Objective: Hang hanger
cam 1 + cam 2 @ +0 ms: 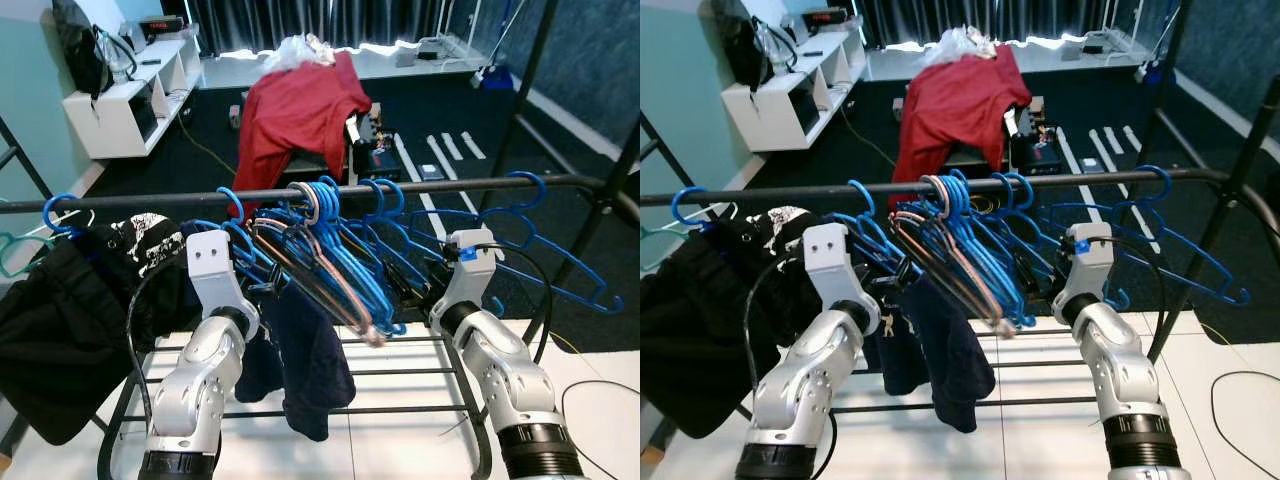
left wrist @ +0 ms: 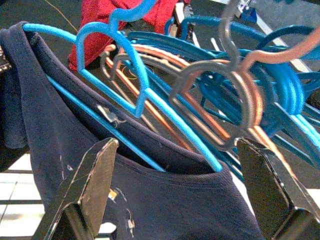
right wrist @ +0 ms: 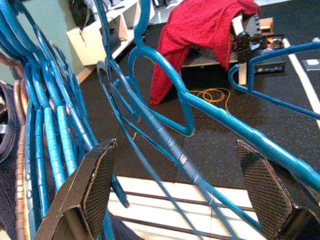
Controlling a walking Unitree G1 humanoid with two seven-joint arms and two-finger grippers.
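Hangers were everywhere on this one, so pinning down "the" hanger took a sec. Best guess: the blue hanger (image 2: 150, 100) carrying the navy shirt (image 2: 150, 210), since the left claw (image 2: 175, 195) was lined up right under it. It sat on the rail (image 1: 150, 198) just left of the big bunch of hangers (image 1: 340, 250), hook already over the rail as far as I could tell.

Left claw was wide open, fingers (image 2: 85, 195) either side of the shirt's collar, nothing gripped. Right claw (image 3: 185, 195) was also spread wide w/ nothing in it, poking into the blue hangers on the right side of that bunch, thin plastic bars crossing between the pads but not pinched.

Handling-wise imo: hanger itself looked light, thin, smooth plastic, prob a bit flexy and slippery in hard pads. The shirt added floppy weight that'd swing and drag. I'd take hold on the shoulder bar close to the neck, near the hook, not on the cloth. Biggest risk was snagging neighbours, since the hooks were all nested tbh.

Hard to make out: which hook belonged to which hanger inside the bunch, no clue. Claw tips were buried behind hangers in the head views. Dark clothes (image 1: 60, 330) hung at the rail's left end, and a lone blue hanger (image 1: 560, 270) sat well off to the right.
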